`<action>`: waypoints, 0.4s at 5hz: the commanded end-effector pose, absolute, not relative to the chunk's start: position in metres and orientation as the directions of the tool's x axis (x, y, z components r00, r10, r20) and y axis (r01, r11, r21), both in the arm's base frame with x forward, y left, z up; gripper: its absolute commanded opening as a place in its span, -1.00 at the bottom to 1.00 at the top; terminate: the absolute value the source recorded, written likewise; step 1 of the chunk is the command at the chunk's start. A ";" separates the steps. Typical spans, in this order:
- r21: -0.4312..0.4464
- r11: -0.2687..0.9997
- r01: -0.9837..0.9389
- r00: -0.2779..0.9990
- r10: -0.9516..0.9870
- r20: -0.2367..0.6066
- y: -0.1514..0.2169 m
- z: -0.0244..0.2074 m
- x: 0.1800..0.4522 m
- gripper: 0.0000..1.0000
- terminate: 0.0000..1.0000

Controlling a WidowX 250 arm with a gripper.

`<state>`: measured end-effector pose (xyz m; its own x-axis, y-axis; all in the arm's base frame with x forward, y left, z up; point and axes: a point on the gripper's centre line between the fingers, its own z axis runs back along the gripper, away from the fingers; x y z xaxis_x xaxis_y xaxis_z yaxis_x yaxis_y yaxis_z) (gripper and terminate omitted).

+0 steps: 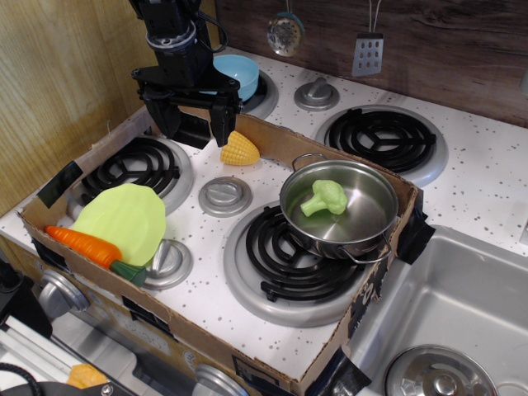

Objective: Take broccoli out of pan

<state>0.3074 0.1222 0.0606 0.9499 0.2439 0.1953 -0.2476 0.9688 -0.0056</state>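
The broccoli (324, 198), a small light-green floret, lies inside the pan (367, 227), on its left side. The pan is a shiny steel pot with wire loop handles, standing on the front right burner. My gripper (194, 132) hangs open and empty over the back of the stove, to the left of the yellow corn piece (239, 149). It is well to the left of and behind the pan, and touches nothing.
A yellow-green plate (128, 219) and an orange carrot (87, 246) lie at the front left. A light-blue bowl (239, 74) sits behind the gripper. A cardboard rim (396, 186) frames the stove. A sink (462, 305) with a metal lid (437, 375) is at right.
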 end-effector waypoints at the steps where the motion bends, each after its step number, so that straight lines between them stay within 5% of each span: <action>1: -0.006 0.969 -0.248 0.950 0.244 0.195 0.122 0.061 0.307 1.00 -1.00; 2: 0.042 0.948 -0.315 0.928 0.299 0.221 0.114 0.099 0.321 1.00 -1.00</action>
<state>0.3138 0.1107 0.0751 0.9374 0.3195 0.1386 -0.3277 0.9439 0.0406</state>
